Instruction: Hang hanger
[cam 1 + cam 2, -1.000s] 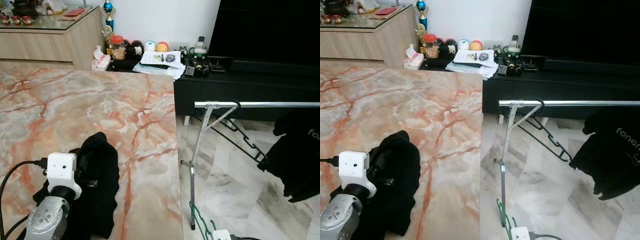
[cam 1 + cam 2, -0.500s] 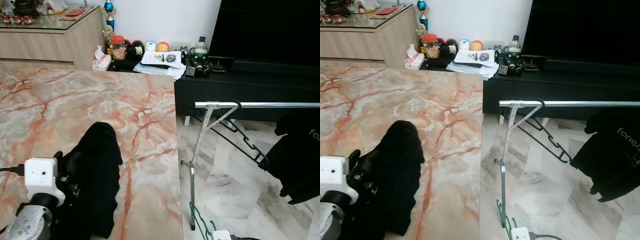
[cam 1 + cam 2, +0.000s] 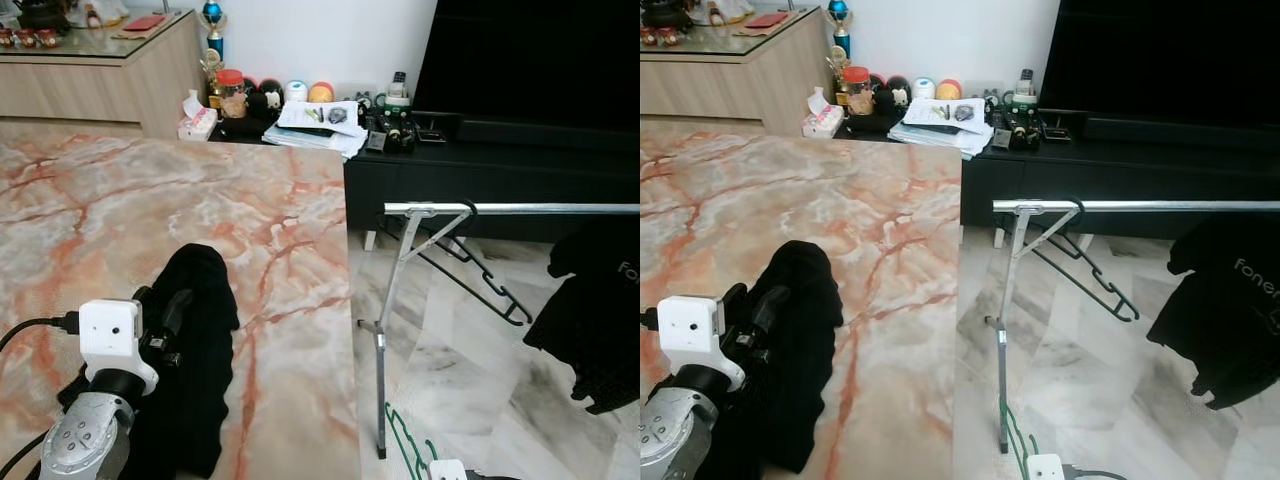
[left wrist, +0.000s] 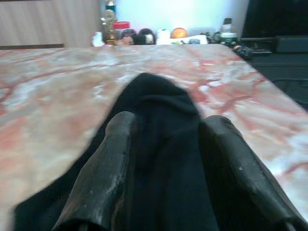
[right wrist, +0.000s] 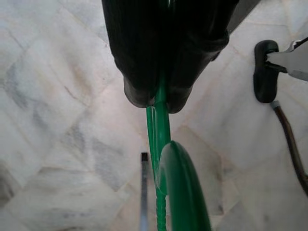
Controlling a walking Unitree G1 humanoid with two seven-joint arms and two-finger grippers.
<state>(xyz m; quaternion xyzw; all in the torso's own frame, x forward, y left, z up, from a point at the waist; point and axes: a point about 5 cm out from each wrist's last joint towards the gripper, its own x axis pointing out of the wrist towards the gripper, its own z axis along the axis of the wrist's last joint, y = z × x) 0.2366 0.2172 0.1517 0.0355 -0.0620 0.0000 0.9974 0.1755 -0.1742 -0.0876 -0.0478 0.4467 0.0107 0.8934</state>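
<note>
A green hanger (image 5: pixel 173 183) is clamped in my right gripper (image 5: pixel 158 98), low over the marble floor; its green wire (image 3: pixel 405 440) pokes up at the bottom edge of the left eye view, beside the rack's leg. The metal clothes rail (image 3: pixel 520 209) runs to the right above it. A black garment (image 3: pixel 200 340) lies bunched on the marble table (image 3: pixel 150 210). My left gripper (image 4: pixel 169 118) is open, its two fingers (image 4: pixel 115 154) straddling the garment's raised fold.
A black hanger (image 3: pixel 480 270) and a dark shirt (image 3: pixel 600 310) hang on the rail. A black TV console (image 3: pixel 480 165) with clutter and papers (image 3: pixel 320 120) stands behind. A wooden sideboard (image 3: pixel 100 80) is at the back left. The table's edge runs close to the rack's leg (image 3: pixel 380 390).
My left arm drew back towards me and then came forward again over the black garment, whose fold shifted slightly. The right gripper and green hanger stayed low by the rack.
</note>
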